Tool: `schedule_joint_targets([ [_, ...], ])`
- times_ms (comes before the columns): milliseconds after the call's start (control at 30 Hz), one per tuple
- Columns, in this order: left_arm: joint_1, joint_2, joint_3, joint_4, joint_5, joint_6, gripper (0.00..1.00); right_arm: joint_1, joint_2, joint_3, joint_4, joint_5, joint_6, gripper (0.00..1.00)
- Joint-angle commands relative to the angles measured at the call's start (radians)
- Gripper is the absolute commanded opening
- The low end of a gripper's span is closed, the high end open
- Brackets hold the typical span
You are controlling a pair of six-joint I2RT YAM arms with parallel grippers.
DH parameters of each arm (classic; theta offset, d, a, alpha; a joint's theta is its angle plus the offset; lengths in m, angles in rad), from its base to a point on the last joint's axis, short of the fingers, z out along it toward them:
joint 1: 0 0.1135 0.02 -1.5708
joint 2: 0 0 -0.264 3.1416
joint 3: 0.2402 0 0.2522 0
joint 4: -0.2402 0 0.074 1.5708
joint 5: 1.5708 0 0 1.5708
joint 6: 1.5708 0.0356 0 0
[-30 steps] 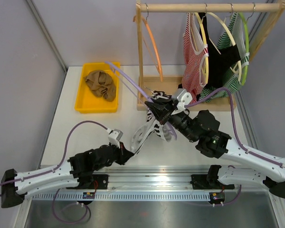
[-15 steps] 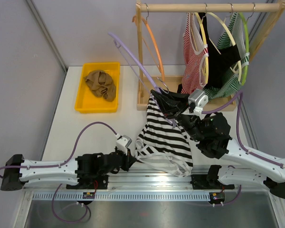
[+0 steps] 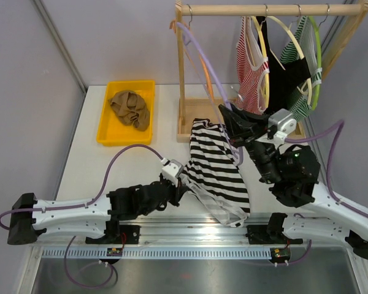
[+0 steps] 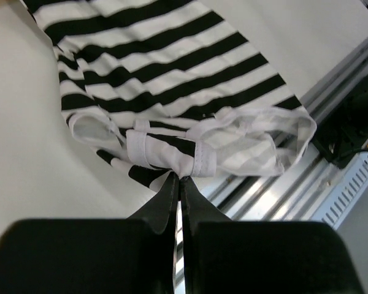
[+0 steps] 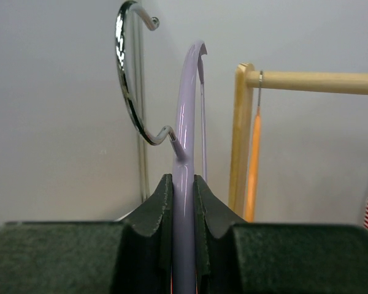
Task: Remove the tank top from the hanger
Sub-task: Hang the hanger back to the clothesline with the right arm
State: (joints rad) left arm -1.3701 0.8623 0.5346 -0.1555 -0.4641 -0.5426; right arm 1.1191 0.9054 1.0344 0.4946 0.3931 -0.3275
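The black-and-white striped tank top (image 3: 218, 174) lies spread on the table between the arms. My left gripper (image 3: 184, 179) is shut on its white-edged shoulder strap at the left edge; the left wrist view shows that strap (image 4: 172, 160) pinched at the gripper (image 4: 179, 177) tips. The right gripper (image 3: 232, 122) is shut on the lilac hanger (image 3: 203, 58), which slants up and left toward the rack. Its bar (image 5: 187, 110) runs between the right gripper (image 5: 183, 180) jaws, with the metal hook (image 5: 126, 73) above. The top's far end lies close under the hanger; whether it still hangs on it is hidden.
A wooden rack (image 3: 270, 10) at the back holds an orange hanger (image 3: 199, 64) and red-striped (image 3: 248, 79), black and green-striped garments. A yellow bin (image 3: 104, 131) with a brown cloth sits at back left. A metal rail (image 3: 190, 236) runs along the near edge.
The right gripper has carried the hanger up and right toward the rack. The left gripper has moved right with the strap, and the top has been drawn out and spread flatter.
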Motion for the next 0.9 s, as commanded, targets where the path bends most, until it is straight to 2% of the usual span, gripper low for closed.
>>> schedule_joint_targets([
  [0,0.072,0.078,0.082,0.106,-0.001,0.093,0.00,0.001,-0.097,0.085,-0.095,0.127,-0.022,0.00],
  [133,0.150,0.142,0.103,0.192,0.015,0.122,0.00,0.002,-0.172,0.144,-0.252,0.239,-0.010,0.00],
  [300,0.198,0.216,0.149,0.246,-0.065,0.159,0.00,0.001,-0.224,0.170,-0.404,0.314,0.027,0.00],
  [533,0.439,0.285,0.223,0.294,0.136,0.178,0.01,0.002,-0.197,0.188,-0.533,0.384,0.091,0.00],
  [600,0.480,0.314,0.276,0.275,0.166,0.191,0.02,0.002,-0.174,0.187,-0.551,0.401,0.102,0.00],
  [733,0.494,0.368,0.329,0.244,0.185,0.205,0.03,0.002,-0.120,0.202,-0.576,0.440,0.102,0.00],
  [800,0.496,0.379,0.331,0.238,0.186,0.201,0.07,0.002,-0.105,0.214,-0.577,0.441,0.100,0.00],
  [833,0.496,0.379,0.329,0.235,0.185,0.199,0.15,0.001,-0.090,0.219,-0.579,0.441,0.099,0.00],
  [867,0.496,0.376,0.327,0.231,0.185,0.196,0.33,0.002,-0.082,0.223,-0.579,0.444,0.097,0.00],
])
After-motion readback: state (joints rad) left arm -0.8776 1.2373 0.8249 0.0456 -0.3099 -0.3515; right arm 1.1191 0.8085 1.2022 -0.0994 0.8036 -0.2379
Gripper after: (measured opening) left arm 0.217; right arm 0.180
